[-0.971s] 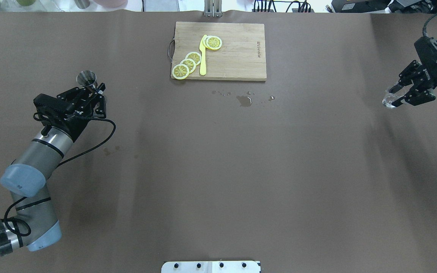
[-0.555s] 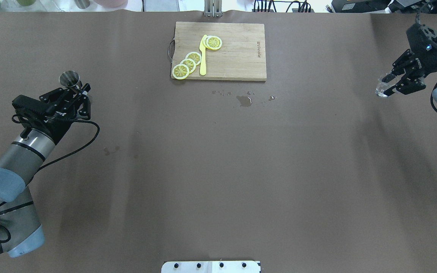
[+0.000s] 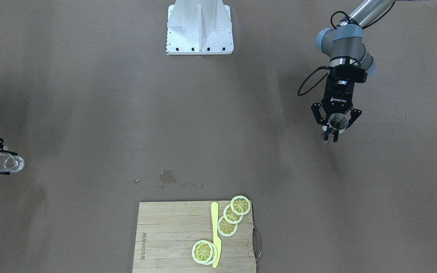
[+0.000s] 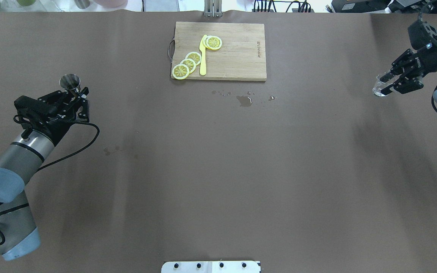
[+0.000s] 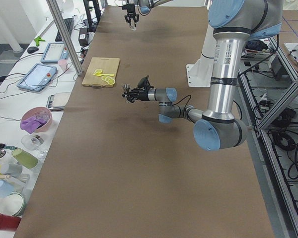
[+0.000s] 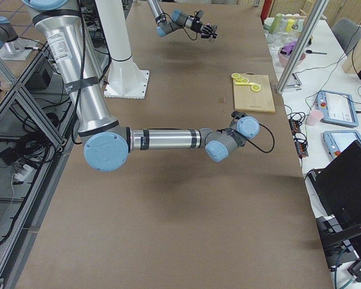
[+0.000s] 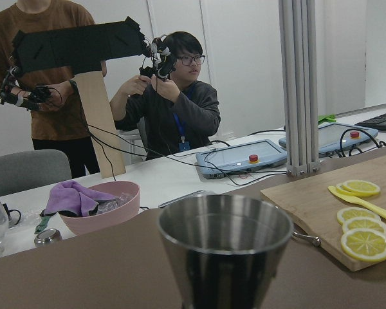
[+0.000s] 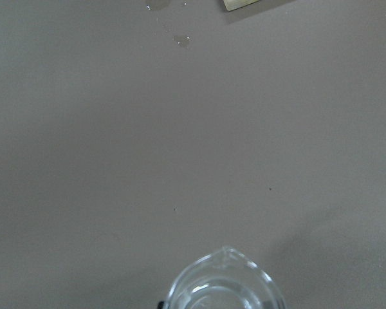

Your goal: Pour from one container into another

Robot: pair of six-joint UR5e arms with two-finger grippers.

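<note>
**Two containers held far apart, no pour begun**

A steel cup, upright at the overhead view's left edge, is pinched at its narrow waist by the left gripper. It looks light, rigid and slick. At far right, the right gripper clamps a spouted glass, likely fragile and slippery, best held round its wall. A cutting board lies top centre.
</note>
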